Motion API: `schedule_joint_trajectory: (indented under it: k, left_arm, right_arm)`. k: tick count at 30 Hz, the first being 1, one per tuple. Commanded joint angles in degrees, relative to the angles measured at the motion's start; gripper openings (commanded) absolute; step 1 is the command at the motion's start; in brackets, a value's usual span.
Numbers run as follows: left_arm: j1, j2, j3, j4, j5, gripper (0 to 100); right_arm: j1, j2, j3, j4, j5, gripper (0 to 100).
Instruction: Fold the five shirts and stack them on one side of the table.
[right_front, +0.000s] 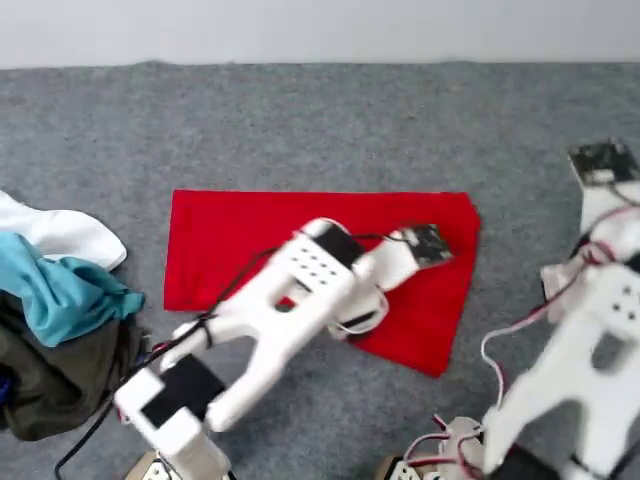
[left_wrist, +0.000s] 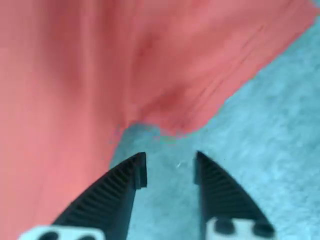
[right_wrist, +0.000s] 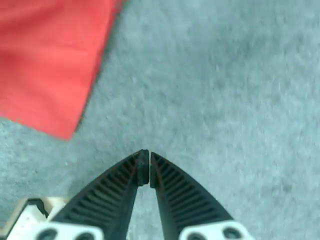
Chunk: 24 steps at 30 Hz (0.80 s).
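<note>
A red shirt lies flat as a folded rectangle in the middle of the grey table. My left arm stretches over its front part. In the left wrist view the left gripper is open and holds nothing. It hangs over bare table right at the edge of the red shirt, where the cloth forms a small notch. My right arm stands at the table's right side. The right gripper is shut on nothing above grey table, a short way from a corner of the red shirt.
A heap of unfolded shirts sits at the table's left edge: a white one at the back, a teal one over a dark olive one. Cables trail by both arm bases at the front edge.
</note>
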Motion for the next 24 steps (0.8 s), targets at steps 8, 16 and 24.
schedule_joint_trajectory:
  k: [8, 16, 24]
  left_arm:
    - [9.2, 8.8, -13.1, 1.5, 0.4, 24]
    - [9.9, 17.6, -18.7, 1.1, 0.4, 24]
    - [9.8, 25.4, -25.8, 1.4, 0.3, 13]
  right_arm:
    - [13.8, -12.2, 7.6, 2.1, 8.4, 1.2]
    - [19.3, -13.1, 9.1, 2.1, 10.5, 1.2]
    - [19.6, -13.1, 9.1, 2.1, 10.0, 1.2]
